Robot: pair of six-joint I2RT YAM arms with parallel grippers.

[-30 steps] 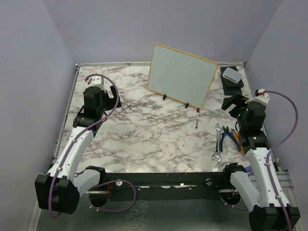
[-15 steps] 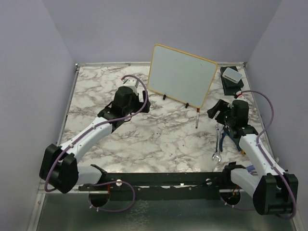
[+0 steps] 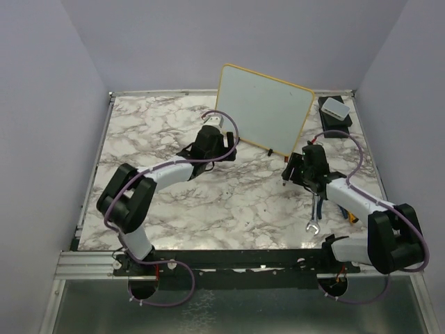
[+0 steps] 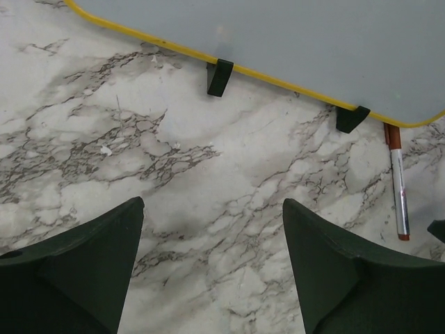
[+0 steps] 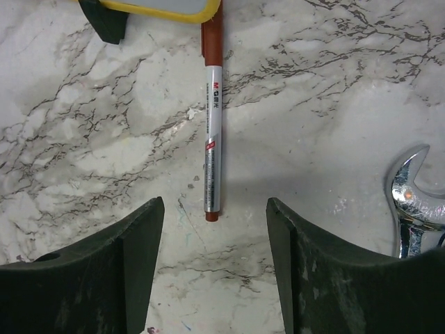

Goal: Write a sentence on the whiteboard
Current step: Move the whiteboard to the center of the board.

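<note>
The whiteboard [image 3: 263, 111] leans upright at the back of the marble table on small black feet. Its face is blank; the sentence does not show. A silver marker with a red-brown cap [image 5: 212, 139] lies on the table, cap end under the board's lower right corner [image 5: 174, 10]. My right gripper [image 5: 213, 203] is open and empty, just above the marker's near end; in the top view it [image 3: 290, 169] hovers by that corner. My left gripper [image 4: 212, 205] is open and empty over bare marble before the board's lower edge [image 4: 278, 35], also in the top view [image 3: 226, 152]. The marker shows at the right [image 4: 397, 181].
A small white box on a black base [image 3: 335, 108] sits at the back right. A chrome wrench [image 3: 314, 209] and blue-handled pliers [image 3: 337, 198] lie at the right; the wrench head shows in the right wrist view [image 5: 417, 202]. Board feet [image 4: 220, 75] rest on the table.
Both arms have swung inward towards the whiteboard's lower edge. The left gripper moved right from the far left; the right gripper moved left over the marker. Both stayed open.
</note>
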